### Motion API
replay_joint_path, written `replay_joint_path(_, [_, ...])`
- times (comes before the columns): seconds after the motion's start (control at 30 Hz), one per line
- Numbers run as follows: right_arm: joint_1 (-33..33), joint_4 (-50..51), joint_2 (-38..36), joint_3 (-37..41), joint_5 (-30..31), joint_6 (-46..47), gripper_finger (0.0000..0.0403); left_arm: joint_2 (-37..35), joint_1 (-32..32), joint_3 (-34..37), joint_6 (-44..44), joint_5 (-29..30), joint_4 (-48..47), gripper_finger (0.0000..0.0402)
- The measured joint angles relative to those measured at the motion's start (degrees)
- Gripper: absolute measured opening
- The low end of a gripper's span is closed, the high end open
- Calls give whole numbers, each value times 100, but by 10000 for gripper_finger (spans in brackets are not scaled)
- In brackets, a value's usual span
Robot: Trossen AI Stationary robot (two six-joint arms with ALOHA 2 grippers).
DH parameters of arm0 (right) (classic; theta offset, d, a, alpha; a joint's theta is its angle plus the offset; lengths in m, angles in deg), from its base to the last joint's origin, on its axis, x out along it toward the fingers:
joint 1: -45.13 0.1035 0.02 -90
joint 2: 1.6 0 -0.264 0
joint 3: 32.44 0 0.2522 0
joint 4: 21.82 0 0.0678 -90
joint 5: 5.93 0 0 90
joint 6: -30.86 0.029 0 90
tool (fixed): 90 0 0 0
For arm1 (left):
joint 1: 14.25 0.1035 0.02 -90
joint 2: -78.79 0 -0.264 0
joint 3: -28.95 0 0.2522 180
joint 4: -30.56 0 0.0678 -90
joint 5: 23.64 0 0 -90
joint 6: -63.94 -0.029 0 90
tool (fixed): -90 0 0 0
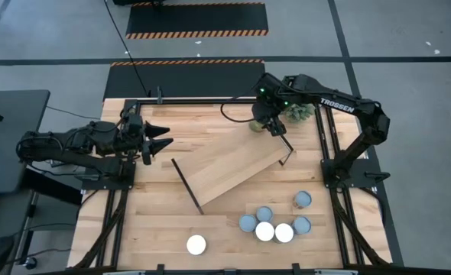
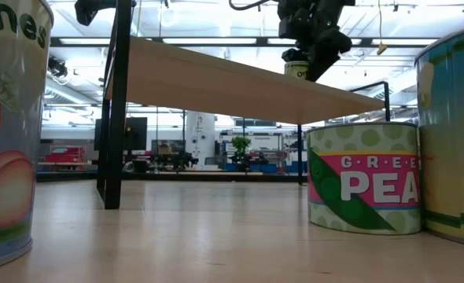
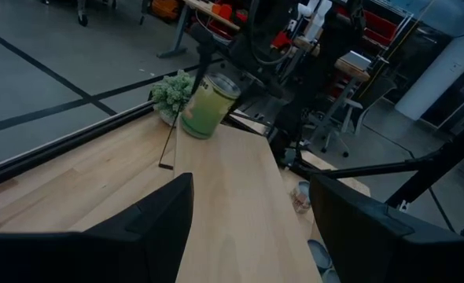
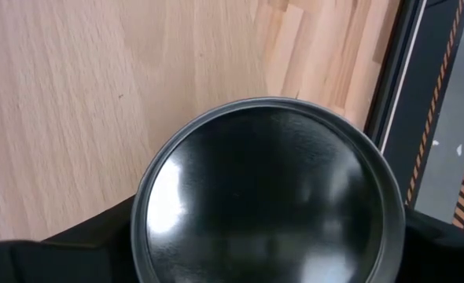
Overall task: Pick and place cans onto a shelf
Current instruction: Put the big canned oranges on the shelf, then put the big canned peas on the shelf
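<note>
My right gripper (image 1: 265,122) is opening around a pale green can (image 3: 208,106) at the far right end of the light-wood shelf (image 1: 233,172), next to the small green plant (image 1: 298,112). The can also shows in the low view (image 2: 295,69), at the shelf top (image 2: 240,82). Its dark metal top (image 4: 267,192) fills the right wrist view. My left gripper (image 1: 160,141) is open and empty at the table's left side, pointing toward the shelf. Several other cans (image 1: 275,225) stand upright on the tabletop at the near right, and a white-topped one (image 1: 196,244) stands near the front edge. My right gripper has the can's round side wall near its top rim (image 4: 149,212) between its two fingers, one on each side. The fingers (image 4: 59,248) come from above, pointing down. The can is upright, its bottom (image 3: 194,130) at the shelf's far end; whether it touches the shelf I cannot tell.
The shelf stands raised on black metal legs (image 2: 116,110), set askew across the table's middle. In the low view a green pea can (image 2: 363,177), a peach can (image 2: 8,126) and another can (image 2: 452,134) stand close to the camera. Black frame rails (image 1: 329,145) run along the table's sides.
</note>
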Motion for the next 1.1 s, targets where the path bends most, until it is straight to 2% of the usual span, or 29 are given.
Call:
replay_joint_path(0.3, [39, 22, 11, 15, 162, 20, 396, 0, 0, 0, 0, -2, 0, 259])
replay_joint_path(0.77, [234, 50, -192, 11, 753, 299, 399, -2, 0, 0, 7, 0, -5, 259])
replay_joint_path(1.1, [309, 58, -346, 9, 964, 391, 398, 0, 0, -1, 7, -2, -9, 259])
